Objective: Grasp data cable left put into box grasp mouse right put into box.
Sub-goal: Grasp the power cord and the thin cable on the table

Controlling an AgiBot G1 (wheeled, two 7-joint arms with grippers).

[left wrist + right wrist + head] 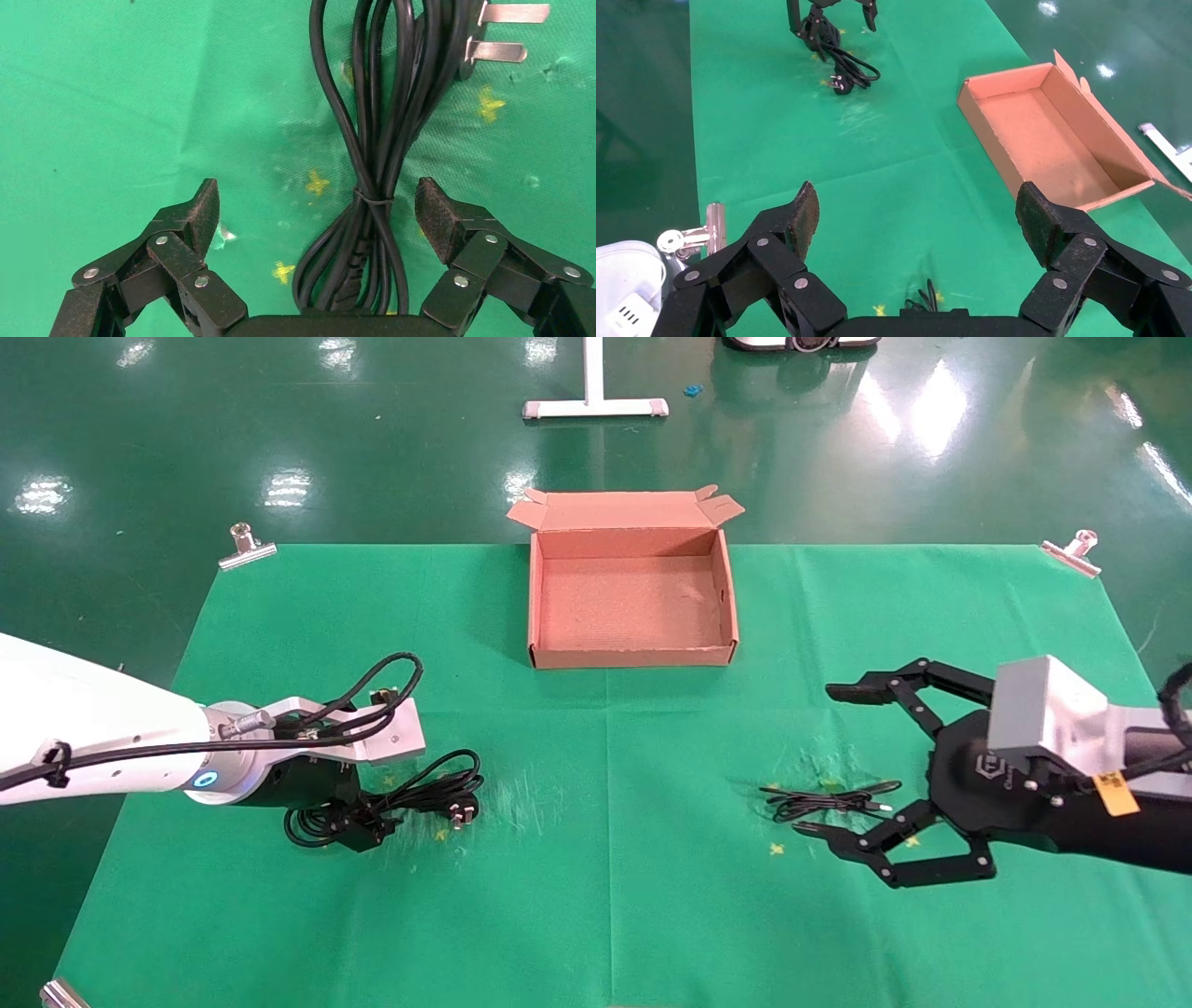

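Note:
The data cable, a thick black coiled cord with a pronged plug, lies on the green cloth at the front left. My left gripper is low over it. In the left wrist view the gripper is open, and the tied cord runs between its fingers, nearer one of them. The brown cardboard box stands open at the back middle, with nothing in it. My right gripper is open above a thin black bundled wire. The mouse's body is hidden. The right wrist view shows the open gripper and the wire.
Metal clips pin the cloth's back corners. The box and the far left gripper over the cable show in the right wrist view. Beyond the table is green floor with a white stand base.

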